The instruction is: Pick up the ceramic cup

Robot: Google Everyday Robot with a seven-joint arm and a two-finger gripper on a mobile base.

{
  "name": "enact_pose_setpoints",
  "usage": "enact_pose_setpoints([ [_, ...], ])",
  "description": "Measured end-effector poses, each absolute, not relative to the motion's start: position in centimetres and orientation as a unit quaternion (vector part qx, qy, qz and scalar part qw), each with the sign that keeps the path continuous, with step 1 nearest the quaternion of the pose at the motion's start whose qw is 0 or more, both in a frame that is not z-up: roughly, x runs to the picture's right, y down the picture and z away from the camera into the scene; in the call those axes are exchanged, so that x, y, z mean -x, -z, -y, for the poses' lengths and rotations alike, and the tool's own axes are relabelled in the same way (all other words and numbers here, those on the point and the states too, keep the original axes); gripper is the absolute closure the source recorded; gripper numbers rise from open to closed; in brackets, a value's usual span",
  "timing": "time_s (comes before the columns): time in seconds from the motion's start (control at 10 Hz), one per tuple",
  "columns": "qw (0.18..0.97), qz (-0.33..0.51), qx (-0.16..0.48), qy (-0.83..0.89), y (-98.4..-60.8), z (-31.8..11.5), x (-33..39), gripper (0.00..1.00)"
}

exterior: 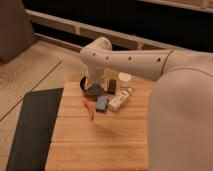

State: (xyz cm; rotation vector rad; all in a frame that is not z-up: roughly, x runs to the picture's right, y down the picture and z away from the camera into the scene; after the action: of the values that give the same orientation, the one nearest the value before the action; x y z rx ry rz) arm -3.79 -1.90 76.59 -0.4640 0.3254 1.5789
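Observation:
The ceramic cup [124,78] is small, white and upright, near the far edge of the wooden table [100,140]. It stands right of the dark bowl [92,90] and behind the cream-white bottle [120,100], which lies on its side. My white arm reaches in from the right and bends down at the elbow. My gripper [95,84] hangs at the end of the arm, over the dark bowl and left of the cup, apart from it.
A blue block [102,103], a small black item [112,86] and a thin red-orange item [90,109] lie around the bowl. A dark mat [32,127] covers the floor left of the table. A dark rail and wall run behind.

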Motion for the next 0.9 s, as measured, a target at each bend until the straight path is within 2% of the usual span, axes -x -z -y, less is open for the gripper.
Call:
enact_pose_setpoints([
  [0.6,0.67,-0.134,0.205,-0.701,-77.1,2.6,3.0,0.35],
  [0.9,0.652,-0.175,0.2,-0.71,-79.8,0.2,2.0,0.35],
])
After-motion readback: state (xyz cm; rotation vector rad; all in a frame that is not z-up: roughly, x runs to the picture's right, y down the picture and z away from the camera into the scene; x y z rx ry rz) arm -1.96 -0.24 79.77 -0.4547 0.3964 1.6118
